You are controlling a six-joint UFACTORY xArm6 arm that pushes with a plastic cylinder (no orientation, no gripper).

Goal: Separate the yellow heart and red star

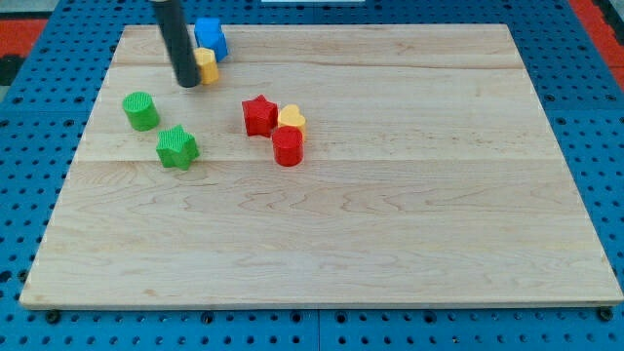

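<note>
The red star [259, 115] lies left of the board's middle, touching the yellow heart [292, 120] on its right. A red cylinder [288, 147] sits just below the heart, touching it. My tip [187, 84] is at the upper left of the board, well to the left of and above the red star, right next to a small yellow block [206, 65].
A blue block [211, 38] sits above the small yellow block near the board's top edge. A green cylinder [141, 111] and a green star [176, 147] lie at the left. The wooden board [390, 214] rests on a blue pegboard.
</note>
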